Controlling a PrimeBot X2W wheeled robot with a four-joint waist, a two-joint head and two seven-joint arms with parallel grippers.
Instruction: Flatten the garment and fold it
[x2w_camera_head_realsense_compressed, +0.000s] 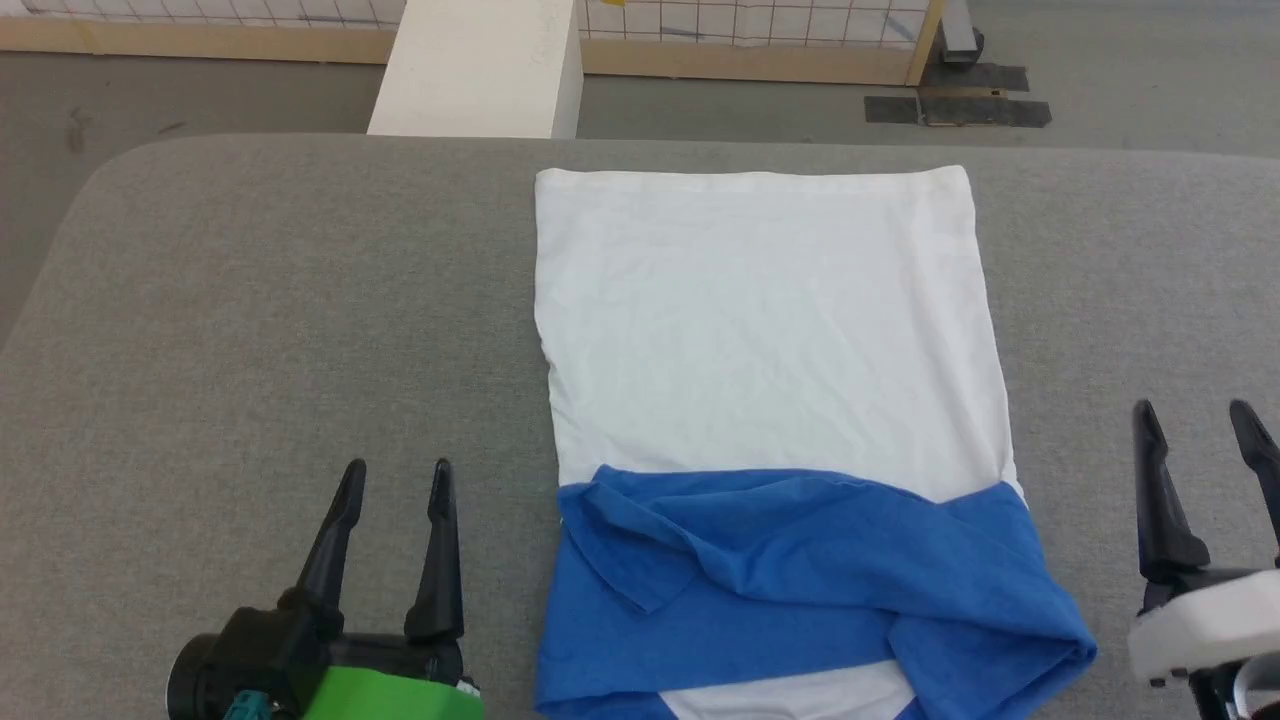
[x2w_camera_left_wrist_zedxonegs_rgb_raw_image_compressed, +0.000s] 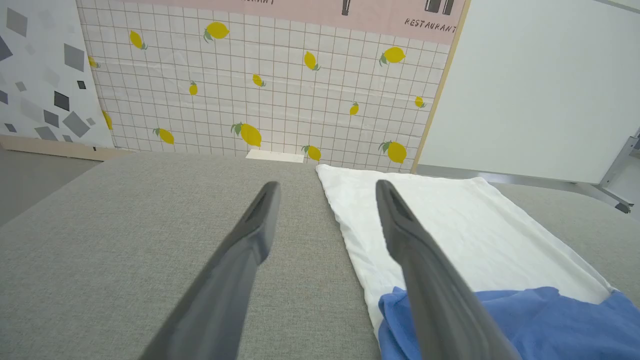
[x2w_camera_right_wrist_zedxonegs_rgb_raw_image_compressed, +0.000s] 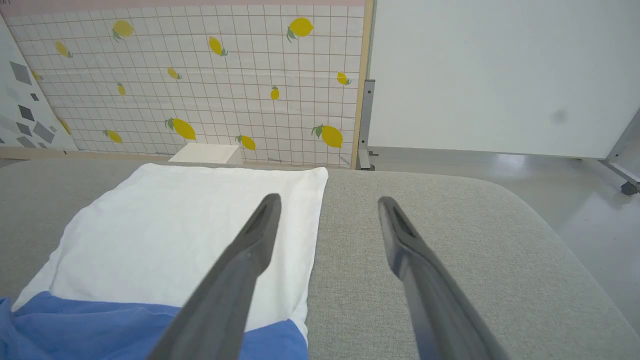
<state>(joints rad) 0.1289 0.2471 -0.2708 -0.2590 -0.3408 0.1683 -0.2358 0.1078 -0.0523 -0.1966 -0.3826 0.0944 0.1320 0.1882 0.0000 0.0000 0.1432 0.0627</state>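
Observation:
The garment (x2w_camera_head_realsense_compressed: 770, 330) lies flat on the grey table (x2w_camera_head_realsense_compressed: 250, 330), its white body stretching away from me. Its bright blue sleeves (x2w_camera_head_realsense_compressed: 800, 580) are folded across the near end, rumpled. My left gripper (x2w_camera_head_realsense_compressed: 398, 470) stands open at the lower left, apart from the garment's left edge, nothing between its fingers. At the lower right my right gripper (x2w_camera_head_realsense_compressed: 1195, 412) is open too, just right of the garment. The left wrist view has the garment (x2w_camera_left_wrist_zedxonegs_rgb_raw_image_compressed: 450, 225) to the right of the open fingers (x2w_camera_left_wrist_zedxonegs_rgb_raw_image_compressed: 260, 215). In the right wrist view the garment (x2w_camera_right_wrist_zedxonegs_rgb_raw_image_compressed: 190, 220) lies left, under one finger (x2w_camera_right_wrist_zedxonegs_rgb_raw_image_compressed: 260, 225).
A white block (x2w_camera_head_realsense_compressed: 480, 65) stands on the floor beyond the table's far edge. Behind it runs a tiled lemon-print wall panel (x2w_camera_left_wrist_zedxonegs_rgb_raw_image_compressed: 260, 80) with a wooden frame. A white board (x2w_camera_right_wrist_zedxonegs_rgb_raw_image_compressed: 500, 75) on a metal stand is at the far right. Bare table cloth spreads left of the garment.

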